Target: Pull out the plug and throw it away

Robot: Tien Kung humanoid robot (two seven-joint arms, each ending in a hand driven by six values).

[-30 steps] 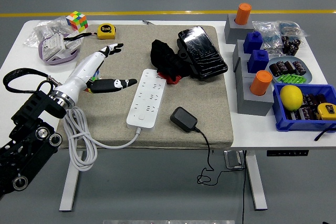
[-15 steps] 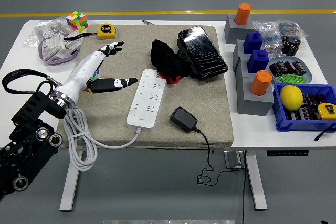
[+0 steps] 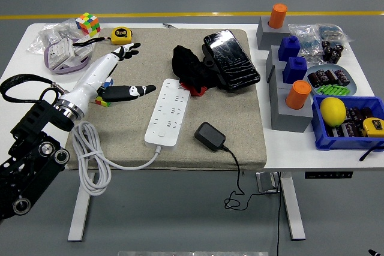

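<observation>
A white power strip [image 3: 168,111] lies on the beige mat [image 3: 240,124], with its white cord [image 3: 90,154] looped off the front left edge. A black plug adapter [image 3: 209,135] lies on the mat just right of the strip, out of the sockets, its thin black cable [image 3: 237,175] hanging over the table's front edge. My left hand [image 3: 117,73] hovers over the mat left of the strip, fingers spread, holding nothing. The right arm is out of view.
A black phone [image 3: 231,58] and black cloth [image 3: 191,70] lie at the mat's back. A tape measure [image 3: 122,35], Rubik's cube [image 3: 88,23] and bags [image 3: 60,46] sit back left. Grey blocks with orange and blue pegs [image 3: 291,82] and a blue bin with a lemon [image 3: 333,111] stand right.
My left hand has risen very slightly. The plug and strip have not moved.
</observation>
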